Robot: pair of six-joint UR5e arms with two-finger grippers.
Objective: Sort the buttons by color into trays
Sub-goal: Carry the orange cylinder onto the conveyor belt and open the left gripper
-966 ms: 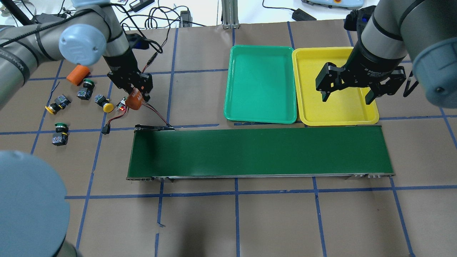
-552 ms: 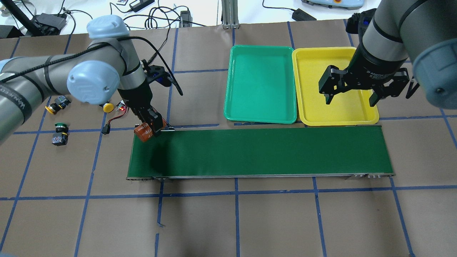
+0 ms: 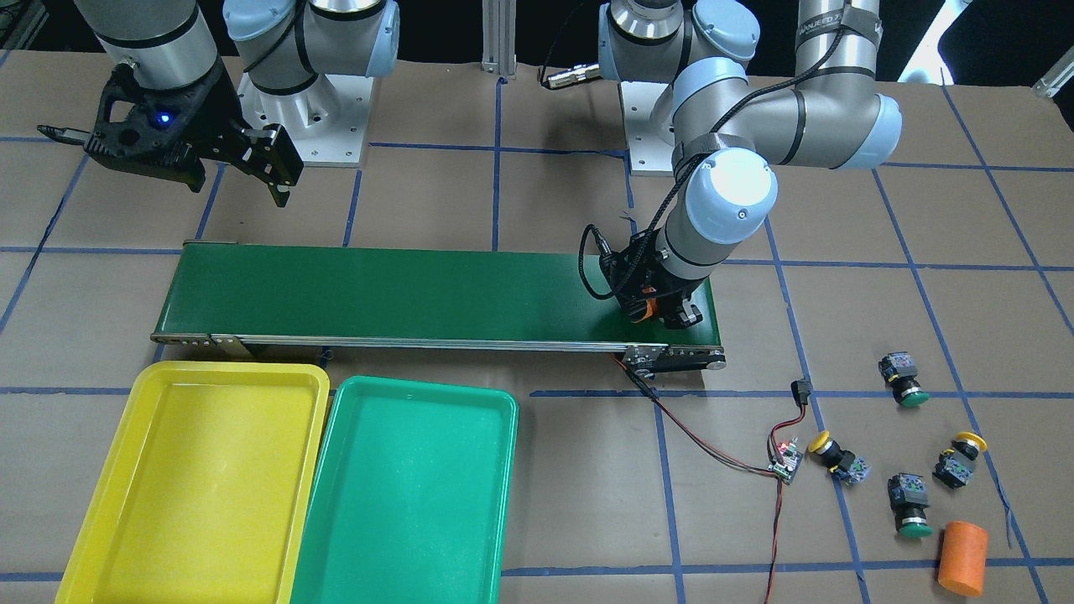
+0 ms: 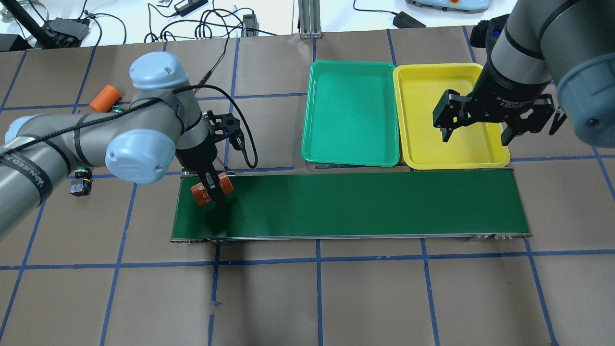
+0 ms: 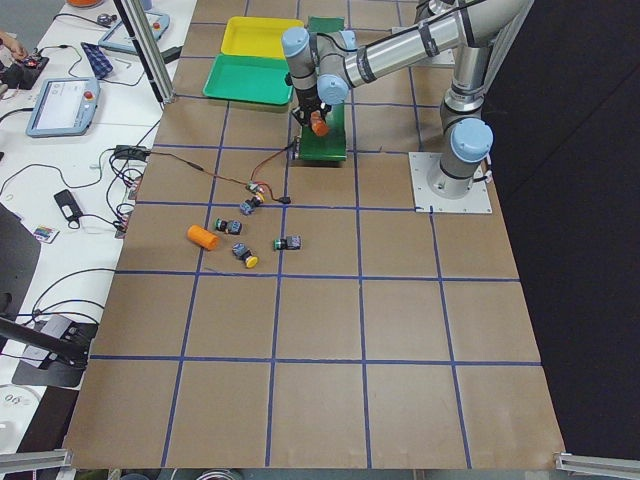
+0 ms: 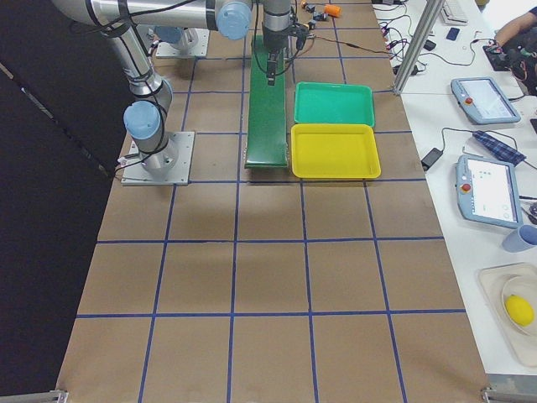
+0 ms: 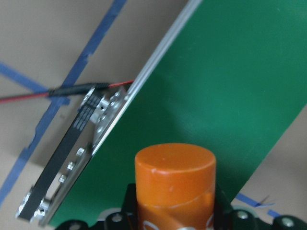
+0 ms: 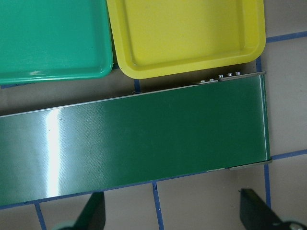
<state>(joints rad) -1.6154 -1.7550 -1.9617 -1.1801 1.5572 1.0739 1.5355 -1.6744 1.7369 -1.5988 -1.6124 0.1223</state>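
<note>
My left gripper [image 4: 212, 191] is shut on an orange cylinder [image 7: 175, 184] marked 4680 and holds it over the left end of the dark-green conveyor belt [image 4: 360, 204]. Four buttons lie on the table left of the belt: two green-capped [image 3: 904, 379] [image 3: 910, 505] and two yellow-capped [image 3: 832, 453] [image 3: 956, 461]. In the overhead view the arm hides most of them; one green one [image 4: 80, 182] shows. The green tray [image 4: 350, 113] and the yellow tray [image 4: 451, 144] are empty. My right gripper [image 4: 476, 130] is open and empty over the right part of the belt.
A second orange cylinder [image 3: 961, 558] lies beside the buttons. A small circuit board [image 3: 784, 460] with red and black wires runs to the belt's end. Cables and boxes lie past the table's far edge [image 4: 202, 19].
My left arm has carried the orange cylinder from beside the buttons to over the belt's left end. My right gripper has drifted slightly right and stays open.
</note>
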